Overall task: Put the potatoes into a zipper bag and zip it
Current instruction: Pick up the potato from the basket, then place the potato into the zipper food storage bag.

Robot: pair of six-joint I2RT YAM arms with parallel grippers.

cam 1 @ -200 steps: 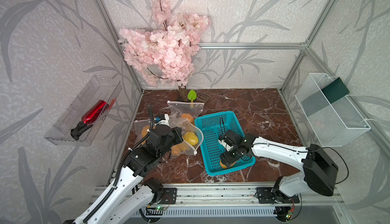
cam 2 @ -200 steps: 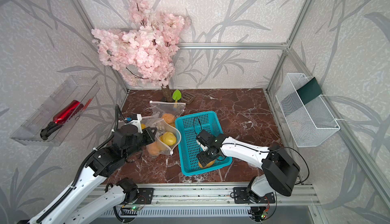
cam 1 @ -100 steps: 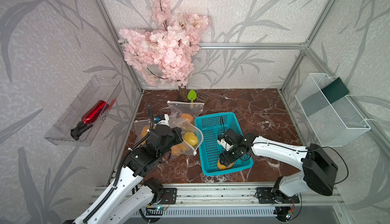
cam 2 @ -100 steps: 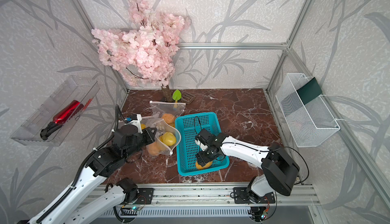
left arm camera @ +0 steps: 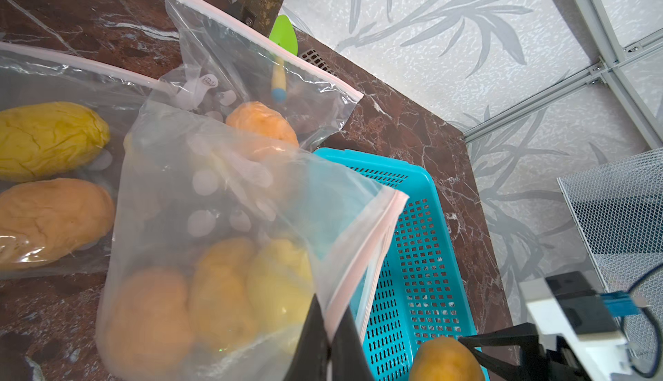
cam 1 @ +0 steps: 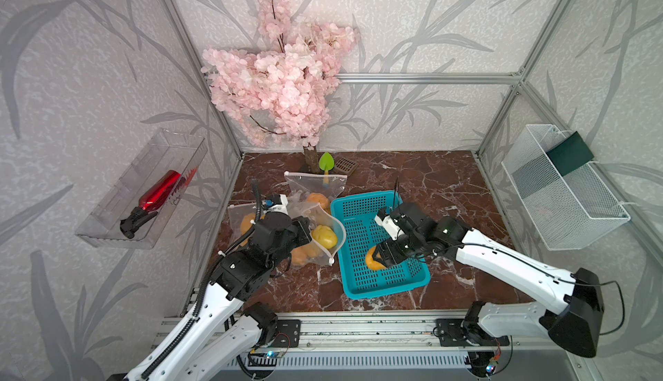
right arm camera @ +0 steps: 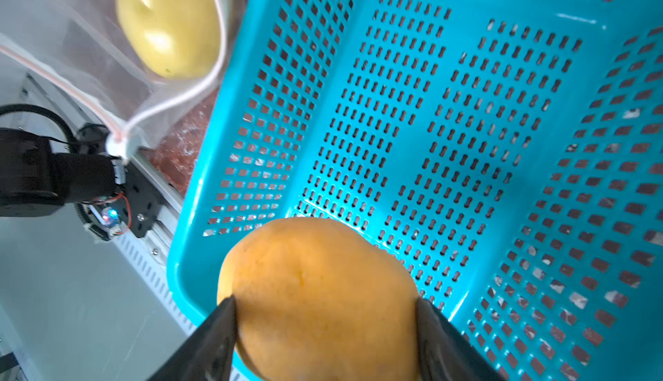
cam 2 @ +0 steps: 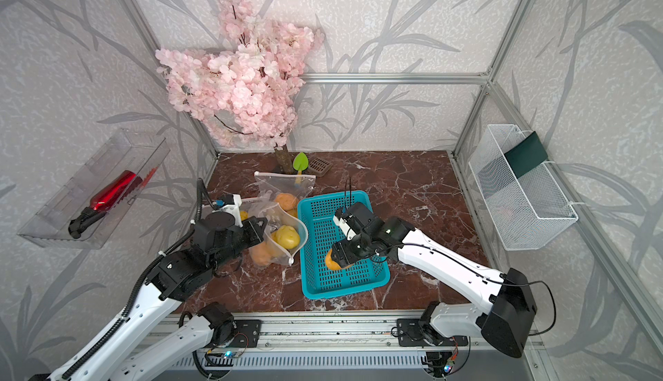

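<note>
The dark red marble worktop (cam 1: 430, 189) carries everything, and a pink-blossomed artificial tree (cam 1: 283, 85) stands at its 12 o'clock edge. A teal perforated plastic basket (cam 1: 362, 217) lies near the middle and reaches toward 6 o'clock. Just beside the basket, at its 9 o'clock, stands an open zipper bag of clear plastic with a pink zip strip (cam 1: 305, 214), its mouth gaping toward the basket. Several lumpy yellow and orange potatoes (left arm camera: 222, 289) show through its film, and a pale yellow one (cam 1: 324, 236) lies nearest the mouth. A flat zipper bag (cam 1: 315, 182) at 12 o'clock of the open one holds a single orange potato. A third zipper bag (left arm camera: 53, 85), at the open bag's 9 o'clock, holds one yellow and one orange potato side by side. The left pincer (left arm camera: 328, 332) is closed, pinching the open bag's zip edge between its black fingers. The right pincer (right arm camera: 324, 311) is over the middle of the basket and grips a smooth oval orange potato (right arm camera: 319, 275) by its two sides. That potato is clear of the basket floor.
</note>
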